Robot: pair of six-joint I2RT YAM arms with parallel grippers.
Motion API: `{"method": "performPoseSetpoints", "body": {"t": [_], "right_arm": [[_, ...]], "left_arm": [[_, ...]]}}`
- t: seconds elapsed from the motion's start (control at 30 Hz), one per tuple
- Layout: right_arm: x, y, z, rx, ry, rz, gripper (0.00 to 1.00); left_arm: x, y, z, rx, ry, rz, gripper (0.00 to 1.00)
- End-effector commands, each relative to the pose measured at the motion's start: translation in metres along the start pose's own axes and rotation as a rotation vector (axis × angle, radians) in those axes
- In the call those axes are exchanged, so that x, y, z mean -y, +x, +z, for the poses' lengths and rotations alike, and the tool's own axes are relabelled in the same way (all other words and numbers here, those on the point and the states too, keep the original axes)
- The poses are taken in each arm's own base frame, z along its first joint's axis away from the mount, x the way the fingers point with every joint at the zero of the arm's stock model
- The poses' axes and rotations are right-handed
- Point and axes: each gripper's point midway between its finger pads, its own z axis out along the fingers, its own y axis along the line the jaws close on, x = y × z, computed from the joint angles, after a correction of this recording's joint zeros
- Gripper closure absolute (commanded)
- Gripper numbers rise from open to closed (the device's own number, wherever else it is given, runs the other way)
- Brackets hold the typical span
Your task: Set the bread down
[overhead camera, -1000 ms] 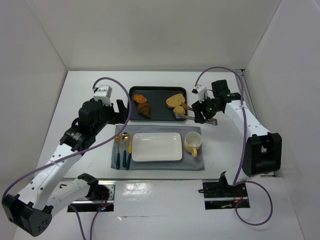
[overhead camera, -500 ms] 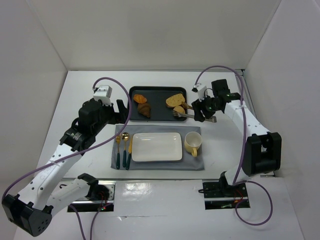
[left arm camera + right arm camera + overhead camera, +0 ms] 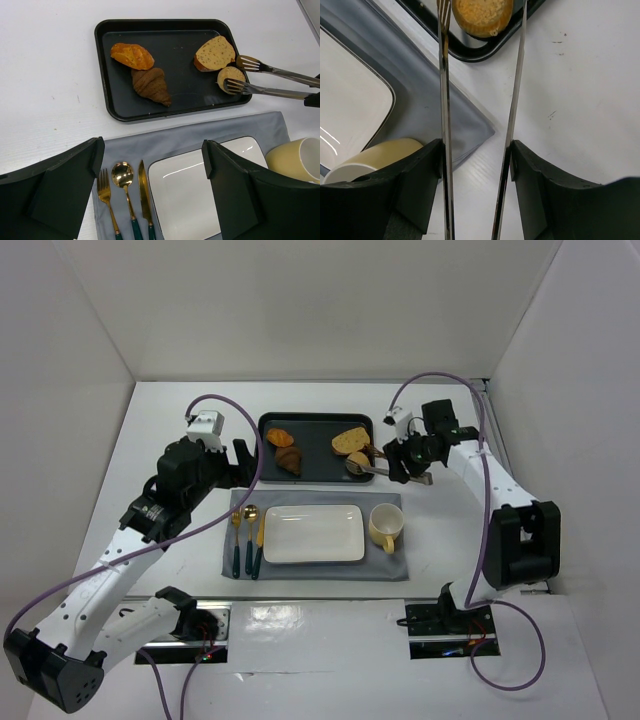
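Now the right gripper (image 3: 476, 172) is clenched on the tongs (image 3: 272, 91), whose tips straddle the bread (image 3: 229, 75) in the black tray (image 3: 175, 60) near the worktop's far edge. Squeeze, lift and plate (image 3: 190, 185) delivery look undone. The left gripper (image 3: 150, 192) hangs agape, empty.

On the black tray (image 3: 107, 75), the bun (image 3: 230, 76) sits at 3 o'clock, between the two forked tips of the tongs (image 3: 270, 91), the lower tip overlapping it. The bread slice (image 3: 215, 52) lies just beside it at 11 o'clock.
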Motion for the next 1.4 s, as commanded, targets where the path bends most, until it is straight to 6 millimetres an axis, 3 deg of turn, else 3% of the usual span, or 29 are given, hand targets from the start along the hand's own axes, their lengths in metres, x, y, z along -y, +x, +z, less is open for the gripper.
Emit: {"method": "performPoseSetpoints", "body": {"t": [0.0, 0.17, 0.33, 0.47, 0.5, 0.7, 0.83, 0.97, 1.07, 1.37], "right_arm": [[0.003, -0.003, 0.013, 0.013, -0.002, -0.003, 0.36], [-0.001, 0.0, 0.02, -0.003, -0.026, -0.002, 0.47], [-0.002, 0.0, 0.017, -0.003, -0.026, -0.011, 0.71], [-0.008, -0.009, 0.002, 0.023, -0.035, -0.019, 0.74], [-0.009, -0.022, -0.008, 0.057, -0.031, -0.032, 0.74], [-0.029, -0.052, -0.06, 0.147, -0.058, -0.083, 0.74], [-0.058, -0.055, -0.084, 0.175, -0.139, -0.138, 0.74], [-0.095, -0.047, -0.096, 0.165, -0.257, -0.2, 0.75], [-0.132, -0.023, -0.094, 0.078, -0.387, -0.236, 0.75], [-0.181, 0.013, -0.077, -0.079, -0.469, -0.342, 0.76]], "left_arm": [[0.002, -0.013, -0.003, 0.054, 0.013, -0.003, 0.02], [0.002, -0.013, -0.003, 0.054, 0.013, -0.003, 0.02], [0.002, -0.013, -0.003, 0.054, 0.013, -0.003, 0.02], [0.002, -0.013, -0.003, 0.054, 0.013, -0.003, 0.02], [0.002, -0.013, -0.003, 0.054, 0.013, -0.003, 0.02], [0.002, -0.013, -0.003, 0.054, 0.013, -0.003, 0.02], [0.0, -0.014, -0.003, 0.057, 0.004, -0.003, 0.02], [0.0, -0.014, -0.004, 0.066, 0.006, 0.005, 0.02], [0.0, -0.014, -0.004, 0.066, 0.006, 0.005, 0.02], [-0.002, -0.015, -0.004, 0.068, -0.003, 0.005, 0.03]]}}
